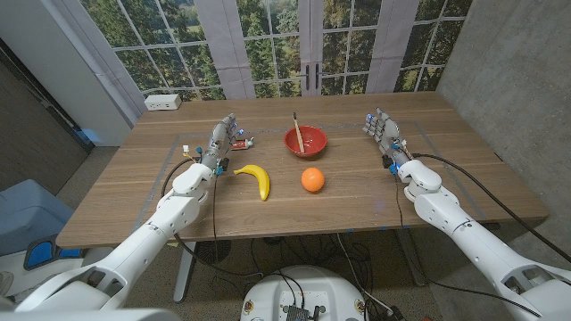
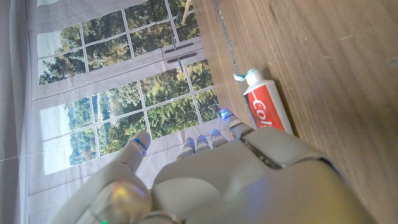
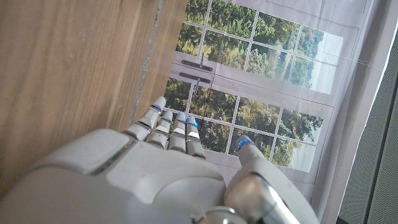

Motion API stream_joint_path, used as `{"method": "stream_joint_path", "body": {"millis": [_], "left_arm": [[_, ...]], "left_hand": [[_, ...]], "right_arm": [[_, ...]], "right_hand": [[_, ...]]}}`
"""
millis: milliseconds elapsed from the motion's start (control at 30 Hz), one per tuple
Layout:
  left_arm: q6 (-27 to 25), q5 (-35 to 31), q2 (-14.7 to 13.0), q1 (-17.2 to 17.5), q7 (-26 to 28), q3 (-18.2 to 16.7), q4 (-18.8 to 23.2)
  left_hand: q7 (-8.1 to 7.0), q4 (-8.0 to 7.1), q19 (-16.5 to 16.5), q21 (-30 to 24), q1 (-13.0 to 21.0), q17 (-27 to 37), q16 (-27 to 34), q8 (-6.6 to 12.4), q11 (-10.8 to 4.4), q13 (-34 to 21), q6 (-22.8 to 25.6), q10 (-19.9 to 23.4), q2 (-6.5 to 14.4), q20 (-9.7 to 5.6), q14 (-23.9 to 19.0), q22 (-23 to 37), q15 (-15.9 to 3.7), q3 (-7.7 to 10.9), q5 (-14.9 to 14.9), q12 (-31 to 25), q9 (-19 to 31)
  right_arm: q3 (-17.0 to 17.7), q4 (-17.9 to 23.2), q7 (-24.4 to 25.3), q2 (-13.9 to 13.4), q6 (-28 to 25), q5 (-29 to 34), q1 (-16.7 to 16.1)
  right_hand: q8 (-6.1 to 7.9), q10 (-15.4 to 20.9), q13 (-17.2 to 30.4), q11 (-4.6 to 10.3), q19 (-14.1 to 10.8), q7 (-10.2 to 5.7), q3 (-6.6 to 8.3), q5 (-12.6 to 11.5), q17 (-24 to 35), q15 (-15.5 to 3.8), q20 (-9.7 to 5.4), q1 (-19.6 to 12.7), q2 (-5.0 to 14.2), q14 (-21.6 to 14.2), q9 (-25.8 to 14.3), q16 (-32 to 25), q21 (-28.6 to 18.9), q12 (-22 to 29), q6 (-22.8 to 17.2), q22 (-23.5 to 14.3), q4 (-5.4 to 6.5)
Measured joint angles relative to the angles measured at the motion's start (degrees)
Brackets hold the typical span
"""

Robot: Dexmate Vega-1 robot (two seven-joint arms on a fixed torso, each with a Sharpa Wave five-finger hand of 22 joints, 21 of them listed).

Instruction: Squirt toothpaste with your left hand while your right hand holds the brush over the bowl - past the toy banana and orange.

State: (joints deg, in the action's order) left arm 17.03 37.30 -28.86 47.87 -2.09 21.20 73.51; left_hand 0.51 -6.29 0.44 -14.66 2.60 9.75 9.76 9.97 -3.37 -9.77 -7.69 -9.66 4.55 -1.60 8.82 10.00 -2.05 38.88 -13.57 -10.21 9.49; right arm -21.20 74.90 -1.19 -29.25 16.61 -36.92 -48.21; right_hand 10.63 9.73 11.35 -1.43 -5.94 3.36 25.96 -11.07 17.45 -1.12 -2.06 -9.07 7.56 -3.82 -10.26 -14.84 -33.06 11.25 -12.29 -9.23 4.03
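Note:
A red bowl (image 1: pixel 306 140) stands at the table's far middle with a wooden-handled brush (image 1: pixel 295 124) leaning in it. A red-and-white toothpaste tube (image 1: pixel 239 139) (image 2: pixel 266 107) lies on the table just to the right of my left hand (image 1: pixel 220 140) (image 2: pixel 205 180), which is open with its fingers straight and holds nothing. My right hand (image 1: pixel 384 135) (image 3: pixel 168 174) stands open at the far right, well to the right of the bowl, holding nothing. A toy banana (image 1: pixel 255 177) and a toy orange (image 1: pixel 312 179) lie nearer me than the bowl.
A white power strip (image 1: pixel 163 102) sits at the table's far left corner. A small white plug on my left hand's own wiring sticks out left of the wrist. Windows stand behind the table's far edge, and a blue chair (image 1: pixel 27 223) is off the left side.

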Motion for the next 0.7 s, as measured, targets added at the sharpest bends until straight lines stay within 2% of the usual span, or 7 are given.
{"method": "stream_joint_path", "body": {"millis": [567, 700], "left_arm": [[1.0, 0.1, 0.5, -0.5, -0.7, 0.0, -1.2], [1.1, 0.2, 0.5, -0.6, -0.8, 0.0, -1.4]], "left_hand": [[0.00, -0.06, 0.2, 0.0, 0.0, 0.0, 0.2, 0.00, 0.00, 0.0, 0.0, 0.0, 0.0, -0.17, 0.0, 0.0, 0.00, 0.06, 0.0, 0.0, 0.0], [0.00, -0.06, 0.2, 0.0, 0.0, -0.1, 0.2, 0.00, 0.00, 0.0, 0.0, 0.0, 0.0, -0.16, 0.0, 0.0, 0.00, 0.06, 0.0, 0.0, 0.0]], "right_arm": [[-0.2, 0.8, 1.2, -0.2, -0.2, 1.1, 0.0], [-0.5, 2.0, 2.2, -0.6, -0.5, 2.3, 0.1]], "right_hand": [[0.00, 0.0, 0.0, 0.00, 0.0, 0.00, 0.00, 0.0, 0.1, 0.00, 0.00, 0.0, 0.00, 0.0, 0.0, 0.0, 0.2, 0.0, 0.0, 0.0, 0.00], [0.00, 0.2, 0.0, -0.24, -0.3, 0.01, 0.31, 0.0, 0.1, 0.23, -0.30, 0.0, 0.01, -0.2, 0.0, -0.2, 0.5, 0.0, 0.0, 0.0, -0.32]]}}
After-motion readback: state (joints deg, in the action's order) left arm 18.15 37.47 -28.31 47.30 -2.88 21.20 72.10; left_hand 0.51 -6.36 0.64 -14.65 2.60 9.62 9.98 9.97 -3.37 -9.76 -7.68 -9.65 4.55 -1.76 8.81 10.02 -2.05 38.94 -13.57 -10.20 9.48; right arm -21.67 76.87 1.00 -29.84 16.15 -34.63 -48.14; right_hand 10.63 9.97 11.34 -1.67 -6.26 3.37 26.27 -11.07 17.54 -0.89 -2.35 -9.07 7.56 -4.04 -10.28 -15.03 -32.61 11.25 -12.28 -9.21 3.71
